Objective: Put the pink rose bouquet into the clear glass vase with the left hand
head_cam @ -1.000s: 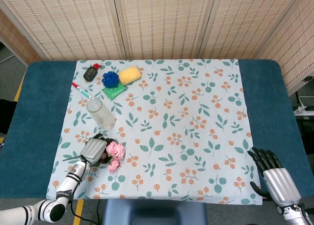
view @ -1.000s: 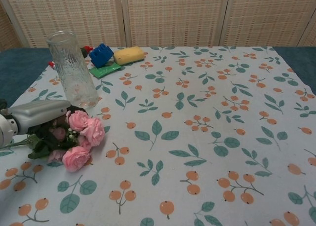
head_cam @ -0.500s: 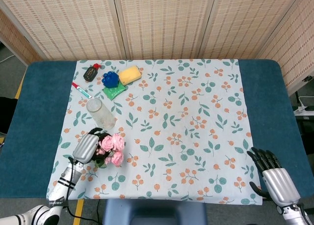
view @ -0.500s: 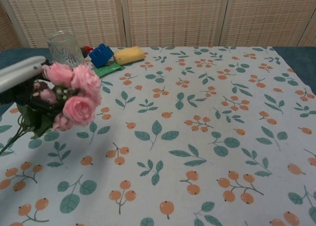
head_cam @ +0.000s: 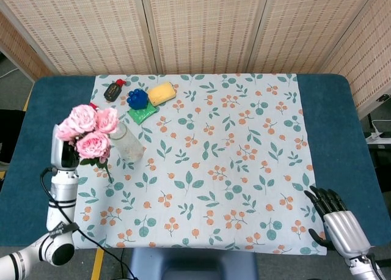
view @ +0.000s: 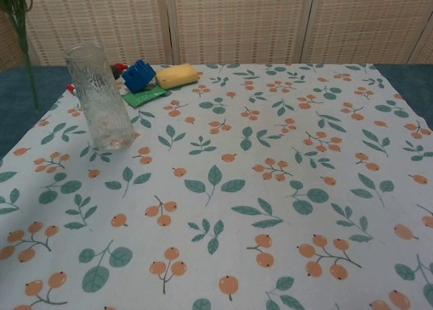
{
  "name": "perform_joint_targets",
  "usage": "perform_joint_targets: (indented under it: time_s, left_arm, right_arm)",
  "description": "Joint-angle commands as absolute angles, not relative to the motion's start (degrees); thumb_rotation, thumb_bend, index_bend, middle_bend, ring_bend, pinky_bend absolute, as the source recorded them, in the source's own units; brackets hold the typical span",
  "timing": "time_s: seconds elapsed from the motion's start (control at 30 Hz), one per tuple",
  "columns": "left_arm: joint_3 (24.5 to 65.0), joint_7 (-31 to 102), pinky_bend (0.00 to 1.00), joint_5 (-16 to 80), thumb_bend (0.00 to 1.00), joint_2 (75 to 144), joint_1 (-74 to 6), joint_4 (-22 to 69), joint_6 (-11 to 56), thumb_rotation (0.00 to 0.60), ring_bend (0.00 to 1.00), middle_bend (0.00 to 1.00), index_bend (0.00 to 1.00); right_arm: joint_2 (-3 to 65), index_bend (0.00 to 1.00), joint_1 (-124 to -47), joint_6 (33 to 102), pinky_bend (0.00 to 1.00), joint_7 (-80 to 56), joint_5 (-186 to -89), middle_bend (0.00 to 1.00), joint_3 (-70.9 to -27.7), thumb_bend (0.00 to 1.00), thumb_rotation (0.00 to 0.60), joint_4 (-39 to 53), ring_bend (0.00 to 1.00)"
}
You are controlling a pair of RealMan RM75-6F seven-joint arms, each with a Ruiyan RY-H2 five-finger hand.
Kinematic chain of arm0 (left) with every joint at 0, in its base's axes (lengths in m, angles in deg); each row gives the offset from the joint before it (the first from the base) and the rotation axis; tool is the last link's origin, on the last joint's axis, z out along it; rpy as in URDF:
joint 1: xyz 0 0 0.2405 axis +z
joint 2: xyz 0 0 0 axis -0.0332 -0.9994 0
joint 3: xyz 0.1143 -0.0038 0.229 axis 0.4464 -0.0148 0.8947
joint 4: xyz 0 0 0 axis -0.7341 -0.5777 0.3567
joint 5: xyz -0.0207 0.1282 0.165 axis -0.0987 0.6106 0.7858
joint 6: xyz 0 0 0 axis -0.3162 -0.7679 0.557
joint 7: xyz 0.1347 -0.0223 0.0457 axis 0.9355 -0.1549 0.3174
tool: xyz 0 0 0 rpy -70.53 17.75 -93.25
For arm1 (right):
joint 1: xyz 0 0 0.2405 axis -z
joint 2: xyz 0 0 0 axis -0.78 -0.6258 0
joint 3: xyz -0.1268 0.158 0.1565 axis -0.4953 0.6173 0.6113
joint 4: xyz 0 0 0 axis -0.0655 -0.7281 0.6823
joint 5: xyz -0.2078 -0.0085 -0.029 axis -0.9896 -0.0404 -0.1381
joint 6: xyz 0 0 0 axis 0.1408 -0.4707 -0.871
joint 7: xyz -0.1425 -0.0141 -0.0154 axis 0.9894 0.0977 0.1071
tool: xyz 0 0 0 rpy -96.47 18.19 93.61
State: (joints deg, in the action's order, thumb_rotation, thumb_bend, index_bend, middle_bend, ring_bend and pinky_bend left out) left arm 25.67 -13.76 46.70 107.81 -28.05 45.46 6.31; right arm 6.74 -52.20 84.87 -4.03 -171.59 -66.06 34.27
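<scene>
The left hand [head_cam: 62, 153] is raised above the left side of the table, gripping the pink rose bouquet [head_cam: 87, 132] by its stems, with the blooms turned up toward the head camera and green leaves trailing below them. From that view the flowers sit just to the left of the clear glass vase [head_cam: 126, 142] and partly overlap its rim, though the bouquet is well above it (how far above cannot be judged). In the chest view only the lower stems and a few leaves of the bouquet [view: 20, 26] hang into the top left corner, left of the vase [view: 100, 96], which stands upright and holds nothing on the floral tablecloth [head_cam: 232, 164]. The tablecloth covers the middle of the blue table [head_cam: 342, 127]. Behind the vase lie a green packet [head_cam: 142, 114], a blue toy [head_cam: 138, 98] touching its far edge, a yellow sponge [head_cam: 161, 93] just beside that, a dark object with a red tip [head_cam: 113, 90] further left, and a red and white pen [head_cam: 101, 112] near the cloth's left edge. The right hand [head_cam: 338, 221] hovers above the near right corner of the table, palm down with fingers extended close together, holding nothing
</scene>
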Motion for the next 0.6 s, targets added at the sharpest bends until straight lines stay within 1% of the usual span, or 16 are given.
perform_joint_targets:
  time_s: [0.03,0.13,0.33,0.47,0.6]
  left_arm:
    - [15.2,-7.1,0.28,38.6,0.48,107.8,-35.3,42.0,8.2,0.600,0.52,0.69,0.52]
    - [13.0,-6.3,0.27,37.4,0.48,109.6,-38.9,37.5,9.2,0.600,0.52,0.69,0.52]
    - [11.1,-4.9,0.27,35.4,0.49,113.1,-45.5,29.2,12.0,0.600,0.51,0.68,0.52]
    - [12.3,-4.0,0.27,35.8,0.49,115.5,-48.2,23.8,12.8,0.600,0.51,0.68,0.52]
    - [14.5,-5.0,0.26,36.7,0.49,118.0,-48.8,18.9,12.7,0.600,0.51,0.68,0.52]
  right_arm:
    - [6.7,0.00,-52.3,84.7,0.00,-3.9,-171.5,0.00,-66.1,0.21,0.600,34.4,0.00]
    - [6.7,0.00,-52.3,84.7,0.00,-3.7,-171.1,0.00,-65.9,0.21,0.600,34.4,0.00]
    - [6.8,0.00,-52.4,84.2,0.00,-3.4,-169.9,0.00,-65.5,0.21,0.600,34.4,0.00]
    - [6.8,0.00,-52.6,84.0,0.00,-3.4,-169.0,0.00,-65.1,0.21,0.600,34.4,0.00]
    - [6.7,0.00,-52.6,84.0,0.00,-3.7,-168.4,0.00,-64.9,0.21,0.600,34.3,0.00]
